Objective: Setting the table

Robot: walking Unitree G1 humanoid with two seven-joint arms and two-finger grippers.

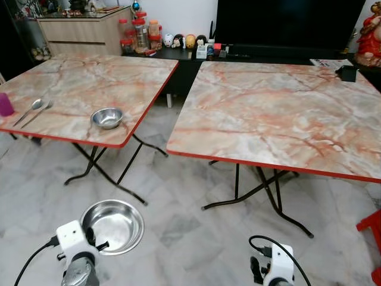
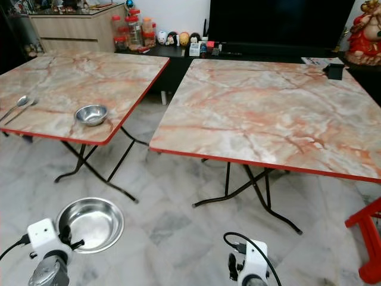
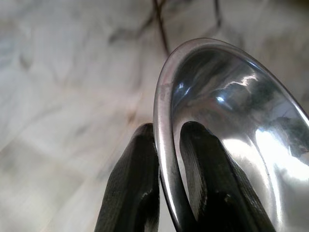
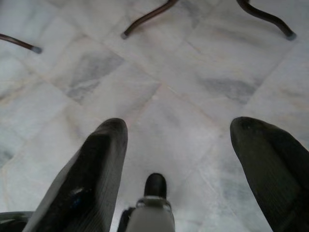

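The large steel bowl hangs low over the marble floor, carried by the left gripper, whose two black fingers pinch its rim, one inside and one outside. It is still off any surface, in front of the left surface's near edge.

On that left surface a small steel bowl sits close to the near edge, towards its right corner; a spoon and what looks like a second utensil lie near the left end of the same edge, with a purple cup at the far left. The right surface is bare except for a small black object at its far right corner.

The right gripper hangs idle above the floor, its fingers spread wide with nothing between them.

The step in hand looks like carrying the large bowl to a place setting. The next move calls for lifting it above a red-trimmed edge, levelling it, and setting it down flat before letting go, clear of the small bowl if the left surface is chosen.
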